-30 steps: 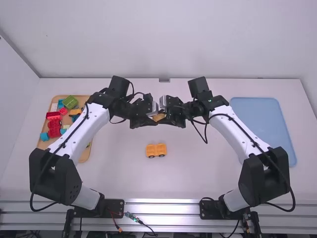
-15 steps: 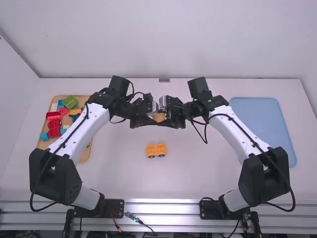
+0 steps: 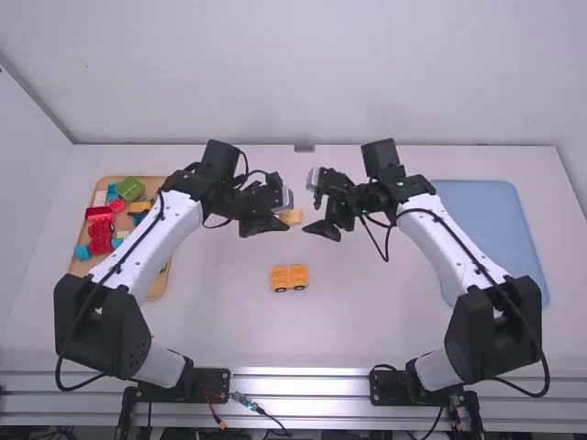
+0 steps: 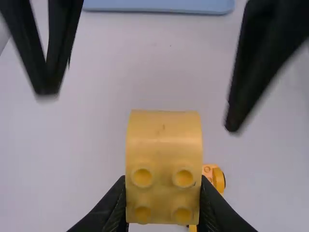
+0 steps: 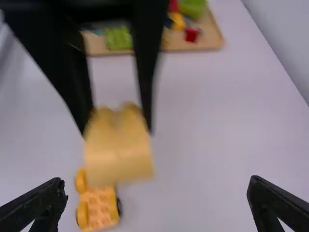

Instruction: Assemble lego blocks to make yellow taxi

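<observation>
The taxi looks about half built: its wheeled base (image 3: 289,278) sits on the bench (image 3: 358,321), the yellow block (image 4: 163,159) unattached. The left gripper (image 4: 163,203) pinches that block; the right gripper (image 5: 157,198) has its fingers spread. Working room lies between wooden tray (image 3: 157,287) and blue board (image 3: 491,238).

High view, upper middle: right gripper (image 3: 315,214) has backed off from the yellow block (image 3: 291,217), shifting toward frame right. Previously close up against the block; now a visible gap between. Block's right side newly exposed. Right arm (image 3: 440,225) also displaced slightly rightward.
</observation>
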`<action>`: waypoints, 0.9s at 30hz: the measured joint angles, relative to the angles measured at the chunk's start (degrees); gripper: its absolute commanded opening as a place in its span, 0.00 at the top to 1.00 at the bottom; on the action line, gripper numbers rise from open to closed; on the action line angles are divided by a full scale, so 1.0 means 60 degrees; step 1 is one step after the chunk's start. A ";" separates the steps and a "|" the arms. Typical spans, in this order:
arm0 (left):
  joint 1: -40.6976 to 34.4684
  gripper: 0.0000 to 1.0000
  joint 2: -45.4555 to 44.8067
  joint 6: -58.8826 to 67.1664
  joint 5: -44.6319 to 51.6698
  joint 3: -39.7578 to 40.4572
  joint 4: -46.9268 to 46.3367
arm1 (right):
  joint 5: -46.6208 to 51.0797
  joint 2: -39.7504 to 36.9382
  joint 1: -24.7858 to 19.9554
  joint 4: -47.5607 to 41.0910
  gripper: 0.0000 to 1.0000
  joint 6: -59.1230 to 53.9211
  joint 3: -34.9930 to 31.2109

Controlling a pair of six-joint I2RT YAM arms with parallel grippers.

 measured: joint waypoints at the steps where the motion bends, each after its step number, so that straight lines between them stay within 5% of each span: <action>1: -0.0033 0.95 0.0000 -0.0106 -0.0127 0.0000 0.0058 | 0.0197 -0.0098 -0.0208 -0.0004 0.01 0.0189 0.0000; 13: -0.2200 0.98 0.0004 -0.1545 -0.2412 -0.0809 0.2000 | 0.1508 -0.1395 -0.4280 0.1053 0.01 0.3238 -0.1009; 22: -0.3672 0.98 0.1206 -0.2707 -0.3767 -0.1060 0.3472 | 0.1596 -0.2171 -0.5242 0.2000 0.01 0.4065 -0.2612; 27: -0.3880 0.98 0.2393 -0.3155 -0.3923 -0.0601 0.2404 | 0.1577 -0.3002 -0.5242 0.2277 0.01 0.4120 -0.2954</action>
